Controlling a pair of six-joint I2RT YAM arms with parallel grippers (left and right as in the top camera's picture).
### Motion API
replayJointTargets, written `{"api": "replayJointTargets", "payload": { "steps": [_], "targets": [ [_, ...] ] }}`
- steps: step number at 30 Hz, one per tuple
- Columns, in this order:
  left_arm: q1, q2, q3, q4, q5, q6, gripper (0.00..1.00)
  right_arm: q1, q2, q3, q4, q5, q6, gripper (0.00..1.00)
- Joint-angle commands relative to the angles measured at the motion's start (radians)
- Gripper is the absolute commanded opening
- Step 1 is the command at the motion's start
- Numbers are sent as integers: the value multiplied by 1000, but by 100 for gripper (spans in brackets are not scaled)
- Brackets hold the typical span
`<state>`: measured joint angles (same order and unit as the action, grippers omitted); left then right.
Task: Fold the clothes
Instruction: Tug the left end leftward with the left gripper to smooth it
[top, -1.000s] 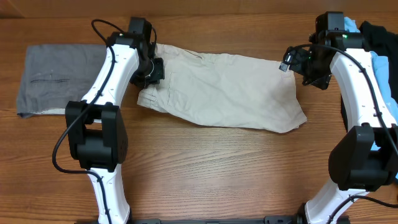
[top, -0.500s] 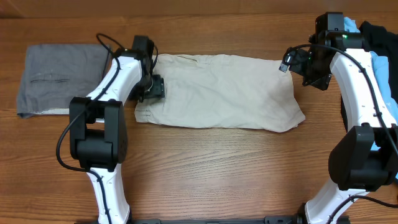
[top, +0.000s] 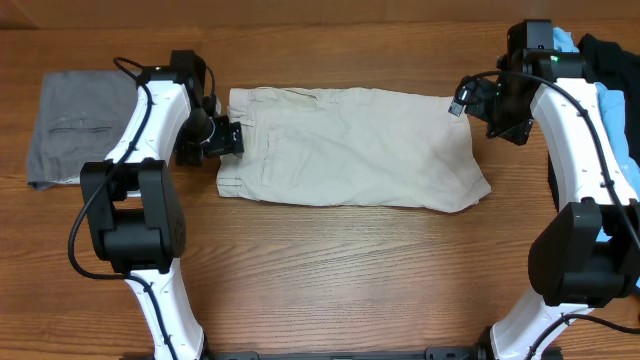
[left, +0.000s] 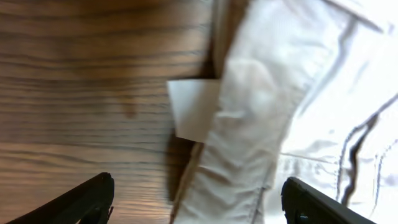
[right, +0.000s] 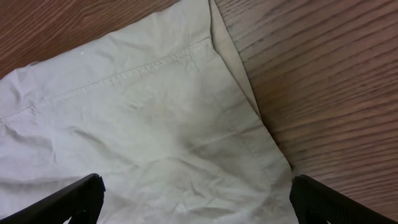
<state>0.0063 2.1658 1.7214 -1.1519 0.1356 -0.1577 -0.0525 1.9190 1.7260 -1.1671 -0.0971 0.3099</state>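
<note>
On the wooden worktop (top: 350, 280), cream shorts (top: 350, 148) lie flat at centre, waistband to the left. My left gripper (left: 198, 200) hovers at the waistband, jaws spread and empty. Farther right, my right gripper (right: 194, 199) hovers over the hem corner, jaws spread.

No writing is legible anywhere; the white tag (left: 193, 109) on the shorts (top: 350, 150) is blank.

Prob. robotics lab: 2 arms (top: 160, 110) on wood table (top: 340, 270), clothes pile (top: 612, 70) at edge.
</note>
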Motion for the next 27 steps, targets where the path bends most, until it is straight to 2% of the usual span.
{"api": "replayJointTargets", "payload": {
  "steps": [1, 7, 11, 16, 20, 23, 27],
  "targets": [
    [-7, 5, -53, 7, 103, 72, 88, -3, 6, -4, 7, 6, -3, 100],
    [-7, 5, -155, 96, 124, 55, 89, -3, 6, -4, 11, 6, -3, 100],
    [-9, 5, -212, 154, 126, 45, 84, -3, 6, -4, 13, 6, -3, 100],
    [-33, 5, -236, 190, 124, 45, 58, -3, 6, -4, 12, 6, -3, 100],
    [-64, 5, -237, 212, 105, 34, 56, -3, 6, -4, 12, 6, -3, 100],
    [-80, 5, -237, 212, 13, -2, 55, -3, 6, -4, 9, 6, -3, 100],
    [-88, 5, -237, 211, -3, -4, 32, -3, 6, -4, 5, 5, -3, 100]
  ]
}}
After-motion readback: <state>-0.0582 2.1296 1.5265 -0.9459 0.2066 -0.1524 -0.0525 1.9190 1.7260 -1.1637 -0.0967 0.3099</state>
